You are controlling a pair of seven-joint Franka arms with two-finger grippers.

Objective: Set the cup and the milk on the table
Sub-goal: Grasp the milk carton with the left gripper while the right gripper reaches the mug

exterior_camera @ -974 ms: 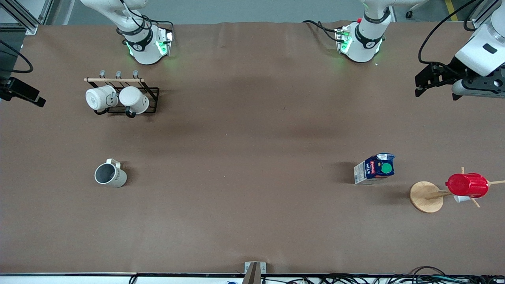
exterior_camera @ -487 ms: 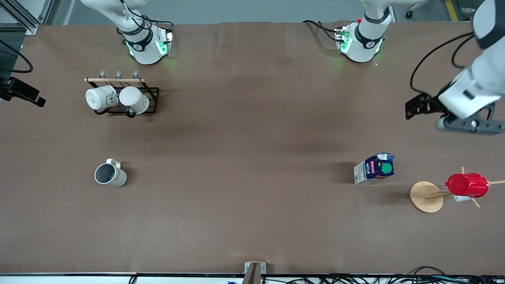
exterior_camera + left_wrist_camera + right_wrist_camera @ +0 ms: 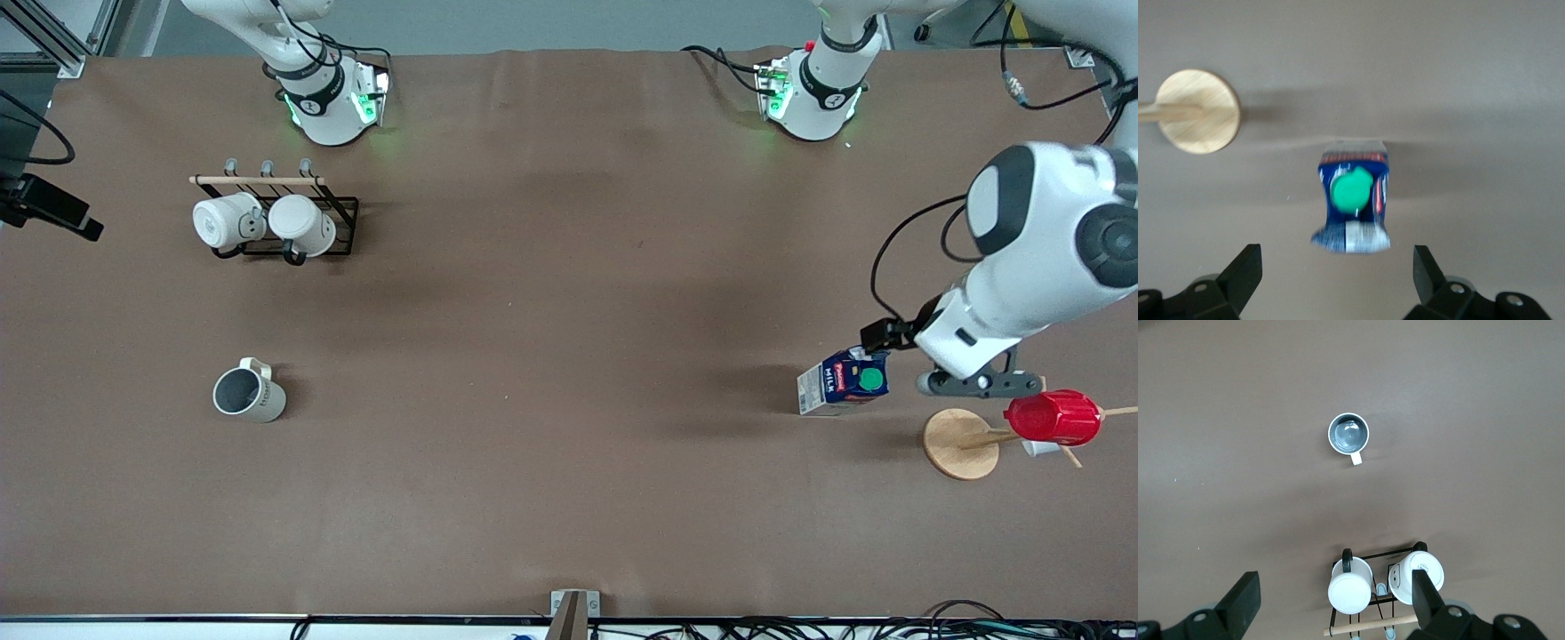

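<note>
One large brown matte table [image 3: 551, 498] carries five drinking vessels: one cream-white mug with a grey inside and loop handle [image 3: 248, 394], two brighter white mugs [image 3: 228, 220] hung side by side on one black wire rack with a wooden rail [image 3: 347, 213] at the cream mug's 12 o'clock, one red ribbed cup [image 3: 1053, 417], and one small white cup below it. There is one small blue-topped milk carton with a round green cap [image 3: 845, 380], and one wooden peg stand with a round base [image 3: 960, 444] sits at its 4 o'clock. Two white robot arms are counted, each with one black two-finger gripper: the left gripper [image 3: 1338, 283] and the right gripper [image 3: 1337, 607].

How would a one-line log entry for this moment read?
left gripper: open over milk | right gripper: open, waiting | cup: on table
</note>
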